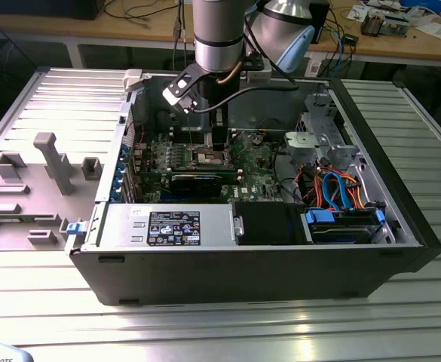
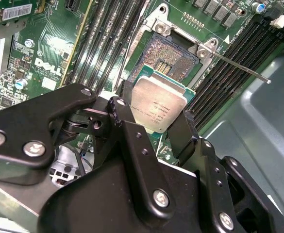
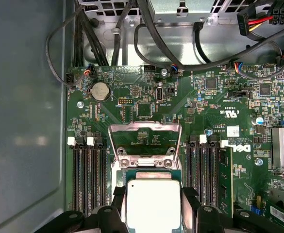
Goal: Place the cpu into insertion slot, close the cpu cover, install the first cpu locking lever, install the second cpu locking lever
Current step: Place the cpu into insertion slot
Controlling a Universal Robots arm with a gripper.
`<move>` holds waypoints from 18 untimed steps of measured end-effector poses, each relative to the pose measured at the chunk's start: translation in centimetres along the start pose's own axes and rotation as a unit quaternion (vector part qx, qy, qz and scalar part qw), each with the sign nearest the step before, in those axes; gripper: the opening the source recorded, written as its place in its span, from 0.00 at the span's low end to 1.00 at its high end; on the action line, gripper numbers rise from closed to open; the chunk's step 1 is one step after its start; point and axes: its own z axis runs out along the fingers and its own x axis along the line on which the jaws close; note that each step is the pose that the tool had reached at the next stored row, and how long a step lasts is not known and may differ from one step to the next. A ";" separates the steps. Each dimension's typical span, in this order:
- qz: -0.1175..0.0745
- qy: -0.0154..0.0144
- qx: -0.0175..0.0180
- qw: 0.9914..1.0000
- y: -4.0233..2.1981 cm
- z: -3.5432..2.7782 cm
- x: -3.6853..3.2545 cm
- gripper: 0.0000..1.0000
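Exterior view, case's [image 1: 243, 275] 11 o'clock: gripper [image 1: 218, 148] is pinching the cpu [image 2: 158, 109] level over the open insertion slot [image 2: 173, 60], per second wrist view.

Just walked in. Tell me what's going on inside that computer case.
The robot arm is reaching down into the open computer case. Its hand grips the cpu by two opposite edges and holds it just over the insertion slot. The slot's contacts are partly exposed, so the chip is not seated. The cpu cover stands swung open, and one locking lever sticks out unlatched.
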 end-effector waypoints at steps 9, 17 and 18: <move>0.000 0.000 0.000 1.000 -0.16 0.43 0.14 0.54; -0.036 0.002 0.001 0.999 -0.35 0.78 0.15 0.54; -0.036 0.002 0.001 0.999 -0.37 0.81 0.17 0.54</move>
